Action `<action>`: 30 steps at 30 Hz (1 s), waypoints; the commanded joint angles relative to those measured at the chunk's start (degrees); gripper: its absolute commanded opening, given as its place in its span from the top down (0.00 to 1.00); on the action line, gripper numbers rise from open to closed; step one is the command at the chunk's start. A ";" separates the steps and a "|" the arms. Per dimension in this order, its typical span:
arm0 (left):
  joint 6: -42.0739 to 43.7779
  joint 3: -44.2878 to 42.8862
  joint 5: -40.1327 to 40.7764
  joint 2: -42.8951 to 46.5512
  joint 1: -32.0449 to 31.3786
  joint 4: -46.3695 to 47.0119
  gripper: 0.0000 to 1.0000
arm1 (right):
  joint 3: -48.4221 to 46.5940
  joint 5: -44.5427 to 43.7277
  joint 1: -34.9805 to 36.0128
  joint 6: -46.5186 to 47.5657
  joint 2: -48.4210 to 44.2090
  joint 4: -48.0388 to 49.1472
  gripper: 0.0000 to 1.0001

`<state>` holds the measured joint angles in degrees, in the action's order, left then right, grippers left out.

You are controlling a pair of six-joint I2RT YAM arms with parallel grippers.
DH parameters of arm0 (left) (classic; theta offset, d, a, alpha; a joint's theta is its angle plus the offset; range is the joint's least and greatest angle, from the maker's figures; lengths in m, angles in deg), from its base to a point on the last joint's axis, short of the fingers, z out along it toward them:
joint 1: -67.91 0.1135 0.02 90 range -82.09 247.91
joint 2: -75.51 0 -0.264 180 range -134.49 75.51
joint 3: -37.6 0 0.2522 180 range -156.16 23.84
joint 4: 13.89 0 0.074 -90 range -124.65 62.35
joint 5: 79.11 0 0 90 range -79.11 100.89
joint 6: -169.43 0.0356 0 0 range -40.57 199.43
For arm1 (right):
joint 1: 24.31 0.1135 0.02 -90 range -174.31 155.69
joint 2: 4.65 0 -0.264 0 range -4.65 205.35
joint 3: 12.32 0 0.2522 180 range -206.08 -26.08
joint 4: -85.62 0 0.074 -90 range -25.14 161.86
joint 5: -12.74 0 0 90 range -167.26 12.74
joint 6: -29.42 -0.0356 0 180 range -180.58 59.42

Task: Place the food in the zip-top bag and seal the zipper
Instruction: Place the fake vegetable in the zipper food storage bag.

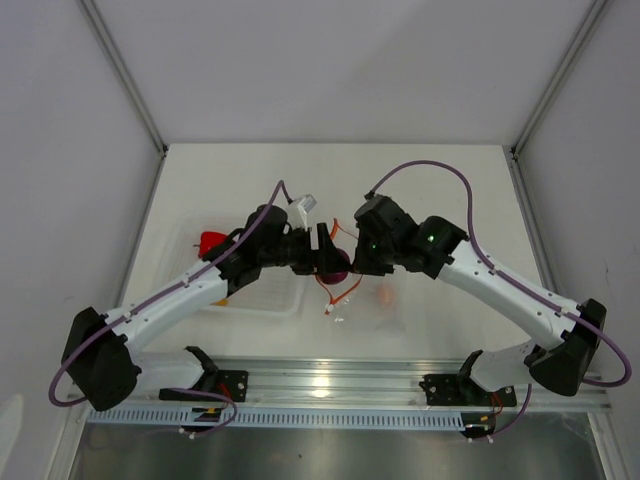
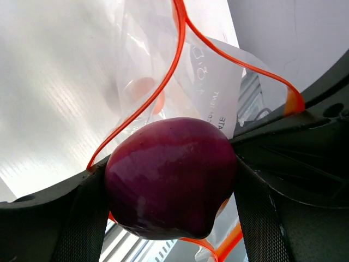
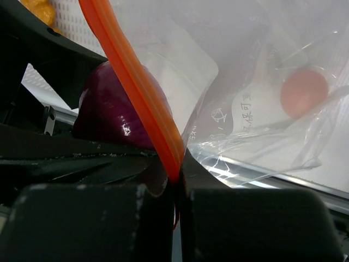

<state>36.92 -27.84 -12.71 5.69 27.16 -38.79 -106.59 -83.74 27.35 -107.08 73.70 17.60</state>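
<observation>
White tabletop, grey enclosure walls on three sides, aluminium rail along the near edge carrying both arm bases. Both arms reach in and meet mid-table. Left gripper is clamped on the round purple piece, one finger on each flank. Left wrist view has that piece in the lower middle, with the bag visible past it. Right gripper has its fingers pinched together on the zipper, holding that edge of the zip-top bag up off the table. The bag mouth gapes: in the left wrist view the red-orange strip loops up and away on both sides of the purple piece and shows again below it. The piece sits right at the mouth; can't tell if it has crossed the rim. A round peach-orange piece lies inside the bag, down in the film, well apart from the purple one. A clear rigid tray sits left of the bag, largely covered by the left arm. The red pepper piece is at the tray's far-left end. An orange-yellow lump shows over a dotted base in the corner of the right wrist view.
</observation>
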 commanded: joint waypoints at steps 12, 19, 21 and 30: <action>0.14 -6.42 3.56 -2.87 -0.20 -6.09 0.37 | -1.32 0.33 0.29 0.18 -2.50 1.96 1.00; 0.84 -5.28 2.24 -1.37 -0.29 -4.60 0.31 | -0.61 0.50 -0.15 0.27 -2.50 2.23 1.00; 1.02 -4.75 1.63 -1.28 -0.38 -4.24 0.30 | -0.61 0.50 -0.15 0.18 -2.41 2.23 1.00; 1.54 -5.45 1.18 -0.67 -0.38 -4.16 0.23 | -0.35 0.68 -0.24 0.27 -2.50 2.40 1.00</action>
<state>37.06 -31.90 -10.48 3.02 27.14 -44.56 -106.57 -83.69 27.20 -107.01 72.89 17.36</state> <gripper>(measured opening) 0.814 0.003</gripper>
